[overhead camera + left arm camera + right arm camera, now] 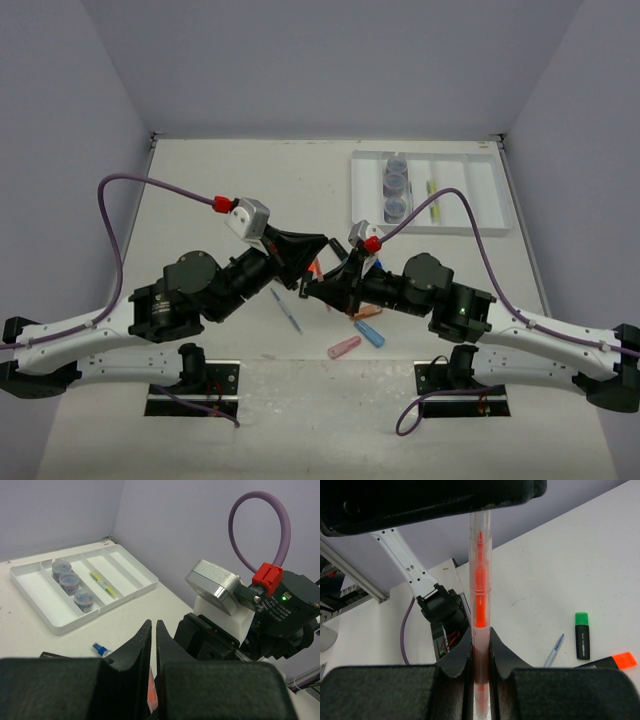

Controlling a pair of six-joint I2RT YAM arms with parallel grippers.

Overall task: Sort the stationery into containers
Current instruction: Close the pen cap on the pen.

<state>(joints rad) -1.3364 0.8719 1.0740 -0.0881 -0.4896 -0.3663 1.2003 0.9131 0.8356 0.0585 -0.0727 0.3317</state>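
My right gripper is shut on a clear pen with orange ink and holds it above the table. The pen's far end is just beyond the shut, empty fingers of my left gripper, where the orange pen shows low in the slit. The white five-compartment tray at the back right holds three grey-blue jars and a yellow-green pen. A blue pen lies on the table below the grippers.
Pink, blue and orange capsule pieces lie near the right arm. A green-capped highlighter and an orange-capped one lie on the table. A small blue-capped bottle lies in front of the tray.
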